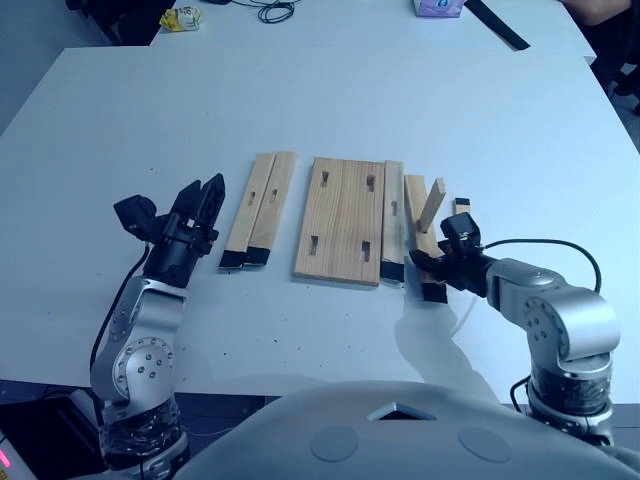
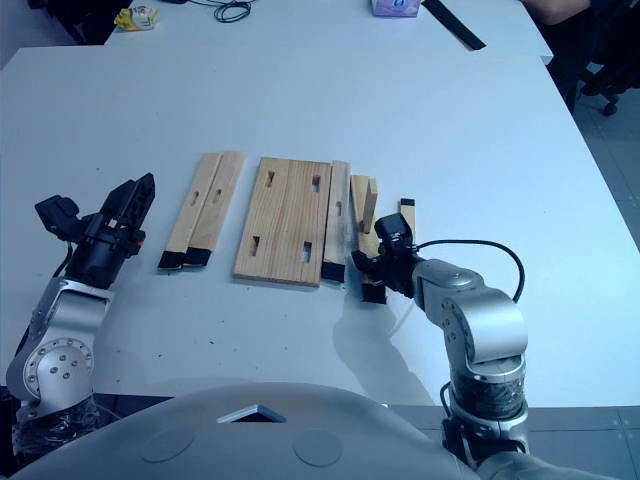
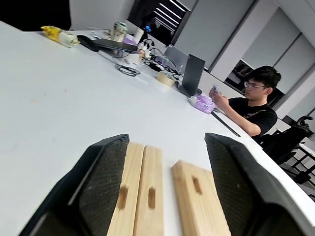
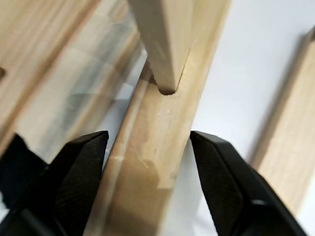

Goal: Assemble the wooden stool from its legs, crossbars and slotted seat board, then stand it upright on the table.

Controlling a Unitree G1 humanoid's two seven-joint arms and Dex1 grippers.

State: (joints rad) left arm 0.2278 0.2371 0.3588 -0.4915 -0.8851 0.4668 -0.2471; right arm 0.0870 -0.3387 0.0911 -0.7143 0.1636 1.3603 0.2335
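One leg [image 1: 414, 200] partly hidden beneath right end effector [image 4: 147, 141], contact unclear.

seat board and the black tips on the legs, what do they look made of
Seat board: looks like pale unfinished softwood, maybe pine; grain lines show, matte, no gloss.
Black leg tips: likely rubber or tape caps, flat black over the wood ends; can't tell which.
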